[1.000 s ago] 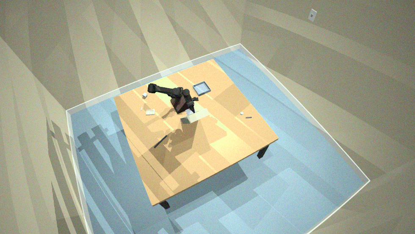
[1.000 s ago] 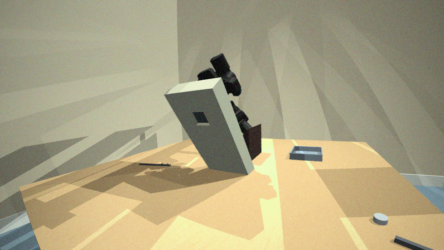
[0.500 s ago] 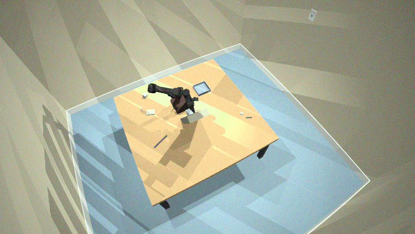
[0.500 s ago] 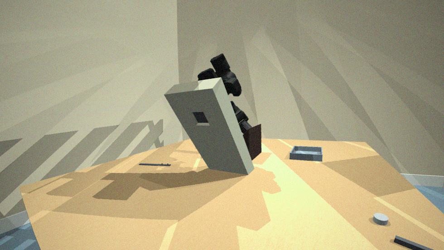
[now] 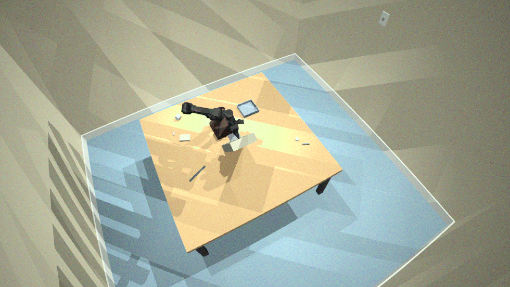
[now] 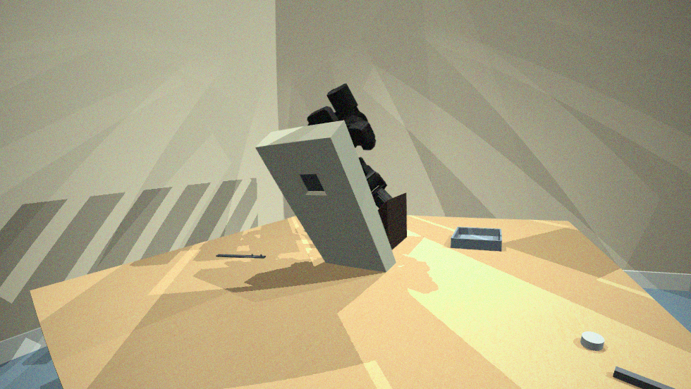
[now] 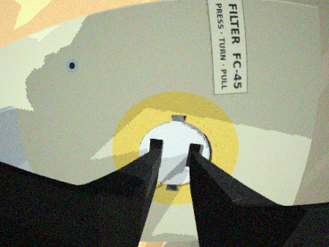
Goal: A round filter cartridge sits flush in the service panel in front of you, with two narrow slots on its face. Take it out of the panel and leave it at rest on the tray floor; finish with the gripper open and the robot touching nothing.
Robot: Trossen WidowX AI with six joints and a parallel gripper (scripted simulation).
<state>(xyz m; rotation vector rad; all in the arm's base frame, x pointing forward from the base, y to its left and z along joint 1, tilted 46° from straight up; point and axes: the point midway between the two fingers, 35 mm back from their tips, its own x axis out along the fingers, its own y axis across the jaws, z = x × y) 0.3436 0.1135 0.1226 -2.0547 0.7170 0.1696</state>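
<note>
The grey service panel (image 5: pixel 246 141) (image 6: pixel 333 217) (image 7: pixel 120 48) leans on the table. In the wrist view its face shows a yellow ring (image 7: pixel 223 132) around the white round filter cartridge (image 7: pixel 175 133), which sits in the panel. A label (image 7: pixel 229 45) reads FILTER FC-45, PRESS TURN PULL. My gripper (image 7: pixel 175 157) (image 5: pixel 236 134) is set narrow with a small gap. Its two fingertips rest against the cartridge face, one on each side of its middle. I cannot tell how deep they reach. The blue-grey tray (image 5: pixel 239 109) (image 6: pixel 476 244) lies empty behind the panel.
A small round disc (image 5: pixel 296 139) (image 6: pixel 592 340) and a short dark bar (image 5: pixel 305 144) (image 6: pixel 638 378) lie at the right. A dark rod (image 5: pixel 196 173) (image 6: pixel 240 255) lies in front left. Two white blocks (image 5: pixel 177 116) (image 5: pixel 184 137) lie at the left. A dark brown box (image 6: pixel 396 220) stands behind the panel.
</note>
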